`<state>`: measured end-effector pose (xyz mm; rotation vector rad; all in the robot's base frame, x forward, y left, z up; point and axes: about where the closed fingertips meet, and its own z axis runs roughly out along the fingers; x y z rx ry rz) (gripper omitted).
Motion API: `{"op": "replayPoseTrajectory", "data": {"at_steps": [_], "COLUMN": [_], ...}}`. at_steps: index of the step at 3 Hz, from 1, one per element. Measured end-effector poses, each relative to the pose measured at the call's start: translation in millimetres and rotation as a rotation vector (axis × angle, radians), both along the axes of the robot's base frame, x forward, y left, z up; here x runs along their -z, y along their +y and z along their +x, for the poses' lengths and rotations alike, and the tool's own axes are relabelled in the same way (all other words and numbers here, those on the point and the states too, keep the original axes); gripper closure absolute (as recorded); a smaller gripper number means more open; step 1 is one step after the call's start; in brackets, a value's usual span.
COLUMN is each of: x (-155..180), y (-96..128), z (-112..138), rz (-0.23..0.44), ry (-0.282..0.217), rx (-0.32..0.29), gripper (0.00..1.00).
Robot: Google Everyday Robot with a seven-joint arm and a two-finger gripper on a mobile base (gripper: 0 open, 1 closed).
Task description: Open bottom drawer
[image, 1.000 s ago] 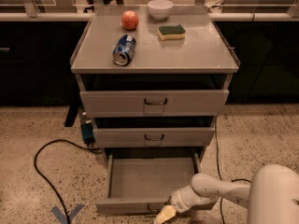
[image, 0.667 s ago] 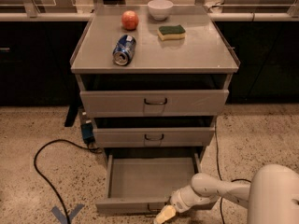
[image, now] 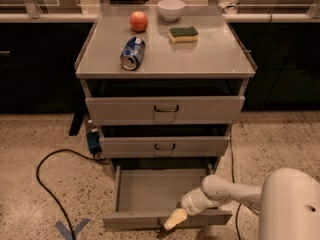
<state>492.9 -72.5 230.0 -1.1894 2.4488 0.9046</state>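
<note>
The bottom drawer (image: 150,191) of the grey metal cabinet stands pulled far out, showing a plain grey tray with nothing in it. Its slim front panel (image: 130,220) runs along the bottom of the view. My gripper (image: 172,219) reaches in from the lower right on a white arm (image: 225,191). It sits at the middle of the front panel, where the small dark handle is. The handle itself is mostly hidden behind the gripper.
The middle drawer (image: 165,146) and top drawer (image: 165,109) above are nearly shut. On top lie a blue can (image: 132,53), a red apple (image: 139,20), a white bowl (image: 171,9) and a green-yellow sponge (image: 183,34). A black cable (image: 42,169) loops on the floor at left.
</note>
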Motion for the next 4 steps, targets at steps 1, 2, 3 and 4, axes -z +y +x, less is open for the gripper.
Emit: {"op": "replayPoseTrajectory", "data": {"at_steps": [1,2,3,4], "x": [-13,-35,-21,23], "y": [-5,-10,-18,-16], "z": [41,65,64,26], "rz": [-0.051,-0.103,-0.089,-0.025], "ry": [-0.11,-0.166,-0.111,0.034], "rx": [-0.003,-0.001,0.019,0.025], "gripper": [0.0,0.0,0.0,0.0]}}
